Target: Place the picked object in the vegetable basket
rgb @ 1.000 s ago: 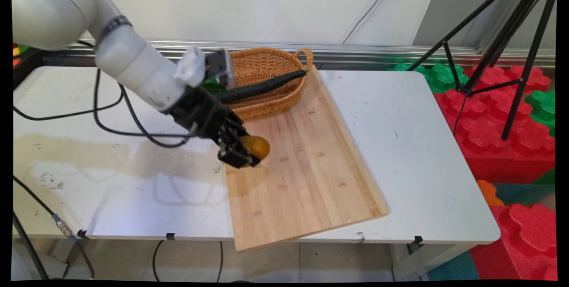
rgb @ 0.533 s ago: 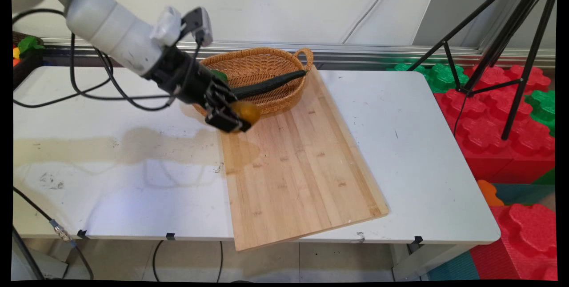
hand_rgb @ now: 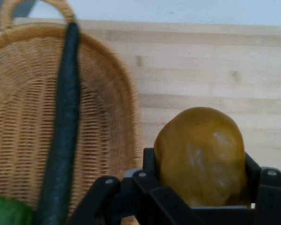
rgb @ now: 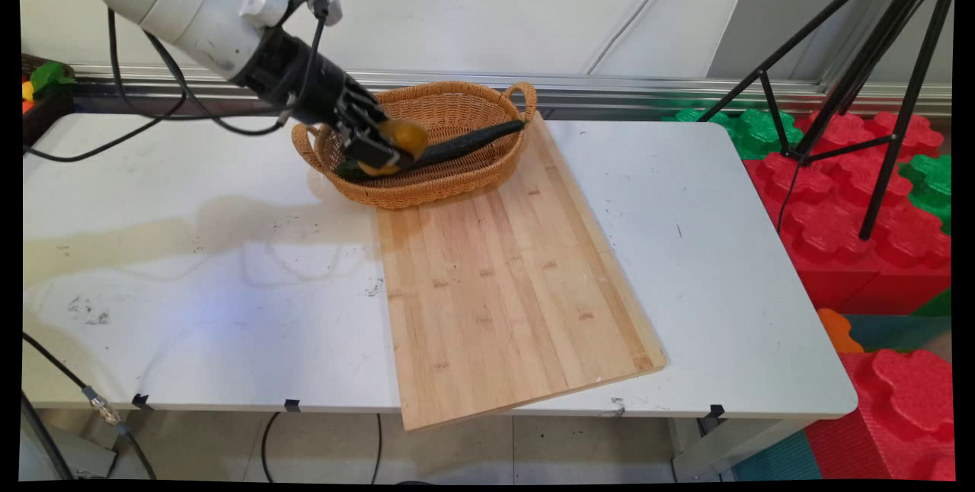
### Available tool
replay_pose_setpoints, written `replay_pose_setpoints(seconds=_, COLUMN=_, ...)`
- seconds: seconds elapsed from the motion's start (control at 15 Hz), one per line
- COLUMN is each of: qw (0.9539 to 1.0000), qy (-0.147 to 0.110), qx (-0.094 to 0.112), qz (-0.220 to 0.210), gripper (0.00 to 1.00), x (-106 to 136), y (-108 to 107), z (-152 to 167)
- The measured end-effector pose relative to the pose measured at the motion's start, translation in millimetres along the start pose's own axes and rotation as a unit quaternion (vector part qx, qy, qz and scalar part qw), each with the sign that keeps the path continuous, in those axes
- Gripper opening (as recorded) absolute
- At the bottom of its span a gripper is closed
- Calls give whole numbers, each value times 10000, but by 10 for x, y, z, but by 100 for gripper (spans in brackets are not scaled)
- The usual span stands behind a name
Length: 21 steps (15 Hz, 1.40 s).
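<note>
While the arm reaches in from the upper left, the claw (rgb: 387,148) hangs over the near-left part of the basket (rgb: 465,172), clamped on a yellow-brown fruit (rgb: 405,137) that sits between its two black fingers (rgb: 366,149). From the hand view the fruit (hand_rgb: 199,154) is round and dull yellow, pressed on both sides by the fingers (hand_rgb: 150,173), and it is clear of the basket's weave below. The basket (hand_rgb: 23,117) is an oval wicker one with a loop handle at each end; it stands at the far side of the worktop (rgb: 175,263), its right part resting on the far end of the board (rgb: 503,286). A long dark cucumber (rgb: 465,143) lies slantwise in the basket, its right tip propped on the rim near the right handle and its left end low in the bowl under the claw. In the hand view the cucumber (hand_rgb: 63,140) runs the length of the basket beside a green thing (hand_rgb: 7,212), of which only a corner shows, so what it is cannot be told. The board is a pale wooden plank lying slantwise across the worktop's middle, its near corner jutting over the near edge. Black cables (rgb: 152,119) loop down from the arm to the worktop's left side. To the right of the worktop stand a black tripod (rgb: 876,96) and red and green foam blocks (rgb: 853,218).
</note>
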Motion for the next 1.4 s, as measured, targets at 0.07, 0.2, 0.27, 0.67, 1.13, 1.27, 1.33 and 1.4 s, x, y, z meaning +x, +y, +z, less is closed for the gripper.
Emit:
replay_pose_setpoints(seconds=0.07, qw=10000, qy=-1, qx=58, qz=-2, gripper=0, x=-6, y=-67, z=5)
replay_pose_setpoints(seconds=0.2, qw=9999, qy=3, qx=170, qz=-9, gripper=0, x=-18, y=-209, z=36)
replay_pose_setpoints(seconds=0.27, qw=9997, qy=0, qx=250, qz=-29, gripper=0, x=-27, y=-312, z=72)
replay_pose_setpoints(seconds=0.67, qw=9976, qy=-33, qx=668, qz=-200, gripper=0, x=-89, y=-839, z=270)
replay_pose_setpoints(seconds=1.13, qw=9962, qy=-13, qx=822, qz=-292, gripper=0, x=-124, y=-1255, z=557)
replay_pose_setpoints(seconds=1.27, qw=9960, qy=27, qx=840, qz=-296, gripper=0, x=-120, y=-1362, z=659)
replay_pose_setpoints(seconds=1.33, qw=9960, qy=48, qx=846, qz=-294, gripper=0, x=-118, y=-1391, z=684)
replay_pose_setpoints(seconds=1.4, qw=9959, qy=92, qx=849, qz=-288, gripper=0, x=-109, y=-1441, z=733)
